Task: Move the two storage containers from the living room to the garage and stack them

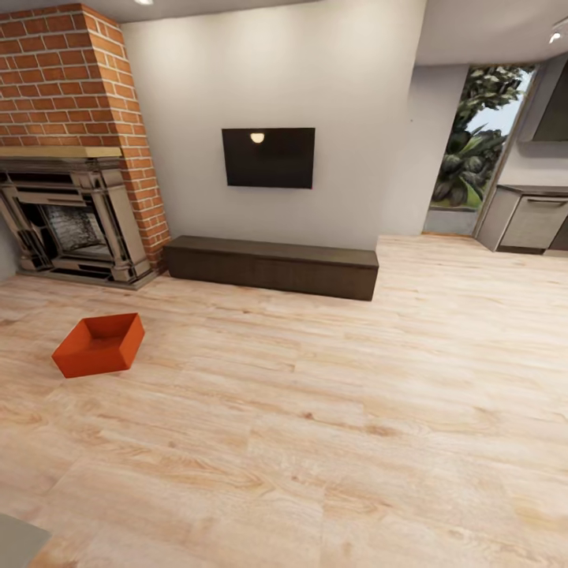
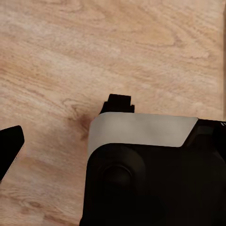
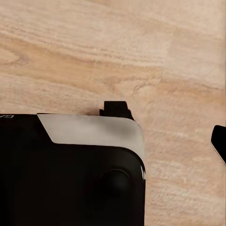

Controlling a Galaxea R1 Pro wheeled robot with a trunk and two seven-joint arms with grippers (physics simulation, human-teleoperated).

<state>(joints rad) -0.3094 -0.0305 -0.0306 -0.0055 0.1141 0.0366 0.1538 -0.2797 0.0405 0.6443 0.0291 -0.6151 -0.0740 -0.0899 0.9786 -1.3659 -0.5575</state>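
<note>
One orange-red storage container (image 1: pixel 100 345) sits on the light wood-plank floor (image 1: pixel 331 410) of the living room, a little out in front of the brick fireplace (image 1: pixel 67 213) and off to one side of the long low dark bench (image 1: pixel 272 267) under the wall-mounted television (image 1: pixel 268 157). It lies flat, open side up, apart from both. Past the bench a window with greenery (image 1: pixel 473 150) shows. Each wrist camera looks down at planks over the robot's dark body; one finger (image 2: pixel 10 148) of the left and one (image 3: pixel 219 141) of the right show at the edges, and I cannot tell whether either pair is apart or together.
</note>
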